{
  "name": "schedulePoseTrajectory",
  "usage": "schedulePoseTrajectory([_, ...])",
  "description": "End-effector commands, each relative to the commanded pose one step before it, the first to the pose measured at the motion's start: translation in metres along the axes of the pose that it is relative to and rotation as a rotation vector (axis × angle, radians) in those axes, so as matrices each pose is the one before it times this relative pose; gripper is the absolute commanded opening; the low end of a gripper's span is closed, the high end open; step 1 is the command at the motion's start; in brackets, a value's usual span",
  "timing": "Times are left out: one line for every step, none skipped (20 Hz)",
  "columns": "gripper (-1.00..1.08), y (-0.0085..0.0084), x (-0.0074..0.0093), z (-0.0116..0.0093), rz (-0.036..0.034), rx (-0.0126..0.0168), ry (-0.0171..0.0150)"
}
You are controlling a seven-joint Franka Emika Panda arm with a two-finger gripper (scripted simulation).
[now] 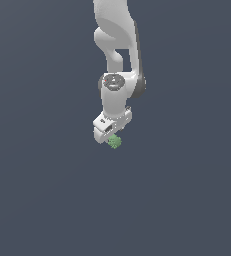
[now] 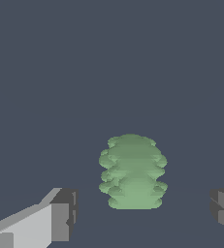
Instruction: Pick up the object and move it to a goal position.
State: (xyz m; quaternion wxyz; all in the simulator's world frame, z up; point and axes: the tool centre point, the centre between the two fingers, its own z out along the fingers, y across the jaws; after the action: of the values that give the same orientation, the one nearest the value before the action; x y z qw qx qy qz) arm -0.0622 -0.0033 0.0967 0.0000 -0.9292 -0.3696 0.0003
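Wrist view shows my gripper (image 2: 142, 215) with its fingers (image 2: 65, 213) spread wide apart, touching nothing. Just beyond them, centred in the gap, sits the bumpy light-green ball (image 2: 133, 172) on the plain grey floor (image 2: 108, 63). From the exterior view, my gripper (image 1: 111, 136) hangs directly over the ball (image 1: 115, 142).
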Motion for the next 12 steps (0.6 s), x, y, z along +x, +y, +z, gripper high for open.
schedulePoseTrajectory([1.00, 0.00003, -0.00006, 0.00123, -0.00007, -0.00006, 0.00003])
schedulePoseTrajectory([1.00, 0.00002, -0.00010, 0.00168, 0.00000, 0.00000, 0.00000])
schedulePoseTrajectory([1.00, -0.00025, 0.00011, 0.00231, -0.00069, 0.00000, 0.00008])
schedulePoseTrajectory([1.00, 0.00002, -0.00019, 0.00300, 0.00000, 0.00000, 0.00000])
schedulePoseTrajectory([1.00, -0.00025, 0.00002, 0.00361, -0.00068, 0.00001, 0.00009])
schedulePoseTrajectory([1.00, 0.00002, -0.00027, 0.00428, 0.00000, 0.00000, 0.00000])
schedulePoseTrajectory([1.00, -0.00035, 0.00005, 0.00484, -0.00097, 0.00003, 0.00014])
schedulePoseTrajectory([1.00, -0.00023, -0.00008, 0.00542, -0.00068, 0.00002, 0.00010])
schedulePoseTrajectory([1.00, 0.00007, -0.00030, 0.00522, 0.00000, 0.00000, 0.00000])
schedulePoseTrajectory([1.00, -0.00028, 0.00014, 0.00453, -0.00097, -0.00001, 0.00012])
schedulePoseTrajectory([1.00, 0.00014, -0.00014, 0.00393, 0.00000, 0.00000, 0.00000])
schedulePoseTrajectory([1.00, -0.00010, 0.00020, 0.00321, -0.00068, -0.00009, 0.00004])
